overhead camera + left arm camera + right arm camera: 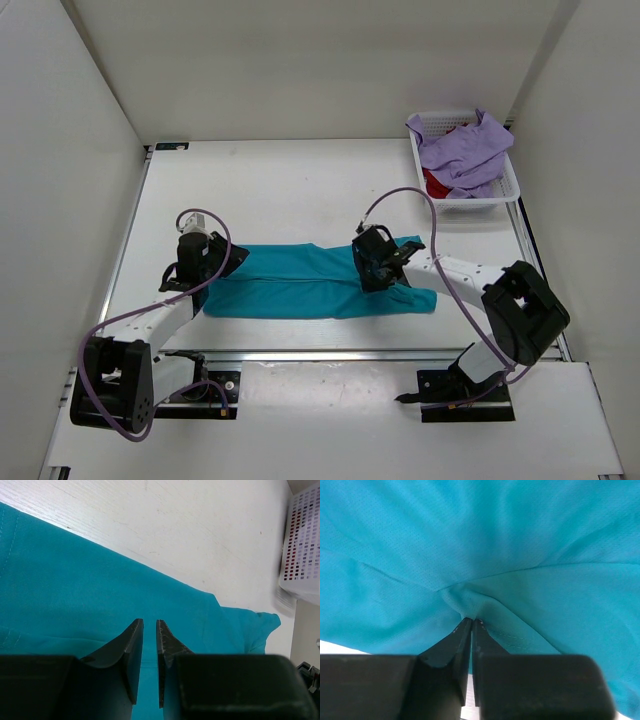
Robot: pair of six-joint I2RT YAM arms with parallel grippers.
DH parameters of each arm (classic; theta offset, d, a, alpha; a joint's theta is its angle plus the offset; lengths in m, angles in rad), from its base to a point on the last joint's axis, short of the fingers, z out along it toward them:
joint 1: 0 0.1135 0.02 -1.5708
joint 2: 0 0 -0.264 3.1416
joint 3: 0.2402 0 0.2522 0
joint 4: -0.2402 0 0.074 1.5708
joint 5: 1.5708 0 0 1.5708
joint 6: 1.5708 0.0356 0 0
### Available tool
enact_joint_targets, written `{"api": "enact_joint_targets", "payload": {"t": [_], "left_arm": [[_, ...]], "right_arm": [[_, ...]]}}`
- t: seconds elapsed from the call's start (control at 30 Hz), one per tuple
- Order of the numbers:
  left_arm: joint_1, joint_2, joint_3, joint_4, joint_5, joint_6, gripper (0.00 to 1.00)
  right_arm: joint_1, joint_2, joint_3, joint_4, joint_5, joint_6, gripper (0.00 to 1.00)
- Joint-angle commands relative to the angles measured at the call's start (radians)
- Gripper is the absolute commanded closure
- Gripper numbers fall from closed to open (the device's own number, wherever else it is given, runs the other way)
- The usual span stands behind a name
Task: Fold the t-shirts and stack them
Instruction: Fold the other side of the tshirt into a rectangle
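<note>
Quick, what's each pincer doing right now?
Left pincer: nearly shut over the teal t-shirt; grip cannot be told.
Right pincer: closed, pinching the teal t-shirt.

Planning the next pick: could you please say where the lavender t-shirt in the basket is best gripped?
Probably its raised crumpled folds, from straight above: the lavender t-shirt lies heaped over the basket, whose walls block a sideways approach.

The right pincer [472, 623] pinches a puckered fold of the teal t-shirt [530, 545], which fills nearly the whole view. A pale sliver at lower left is probably the table [331, 648].
</note>
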Motion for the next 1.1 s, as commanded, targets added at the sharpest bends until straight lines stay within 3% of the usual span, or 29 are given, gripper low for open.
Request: {"api": "enact_joint_targets", "payload": {"t": [0.0,0.07,0.2,0.37,0.6,0.67,0.73,0.83,1.07], "left_arm": [[0.004,-0.020,-0.003,0.016,0.021,0.006,0.72],[0.005,-0.023,-0.002,0.017,0.019,0.000,0.73],[0.007,-0.025,-0.005,0.014,0.030,0.000,0.73],[0.013,-0.022,-0.012,0.010,0.029,0.002,0.72],[0.005,-0.015,-0.003,0.014,0.024,0.005,0.72],[0.007,-0.015,-0.008,0.014,0.030,0.005,0.73],[0.008,-0.018,-0.003,0.013,0.024,0.003,0.72],[0.007,-0.017,-0.003,0.010,0.026,0.002,0.72],[0.008,-0.017,-0.005,0.018,0.027,0.002,0.72]], "right_arm": [[0.032,-0.039,0.012,-0.021,0.019,0.025,0.85],[0.034,-0.048,0.003,-0.017,0.016,0.023,0.77],[0.006,-0.026,-0.012,0.000,0.001,0.019,0.72],[0.011,0.004,-0.012,0.005,-0.013,0.005,0.72],[0.003,0.024,-0.011,0.016,0.022,0.014,0.89],[0.005,0.034,-0.008,0.014,0.036,0.008,0.89],[0.005,0.047,0.002,-0.001,0.024,0.004,0.78],[0.023,0.070,0.006,0.005,0.016,0.011,0.72],[0.022,0.082,0.008,0.014,0.036,0.017,0.77]]}}
